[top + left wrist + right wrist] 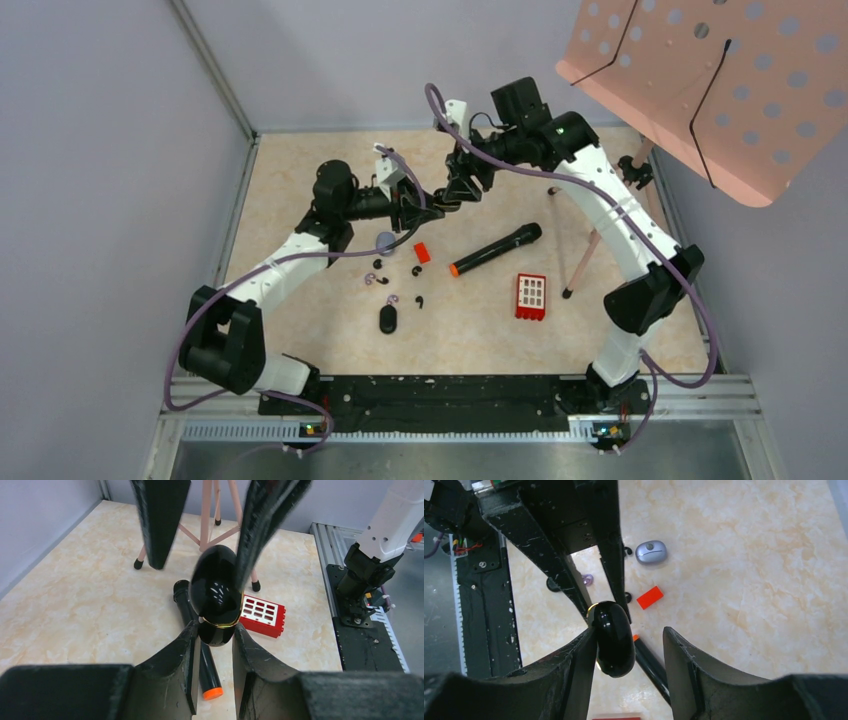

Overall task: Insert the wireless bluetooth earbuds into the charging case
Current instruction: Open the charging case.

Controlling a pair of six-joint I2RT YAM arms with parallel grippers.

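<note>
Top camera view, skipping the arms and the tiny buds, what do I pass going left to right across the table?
Small grey oval computer mouse → small flat red block → black cylinder with an orange tip → slanted pink stand leg.

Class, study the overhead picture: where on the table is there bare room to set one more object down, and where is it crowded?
Bare: the table at its far left corner; also the near strip between the red grid block and the black rail. Crowded: the middle, where the earbuds, a small red block and an orange-tipped black stick lie close together.
</note>
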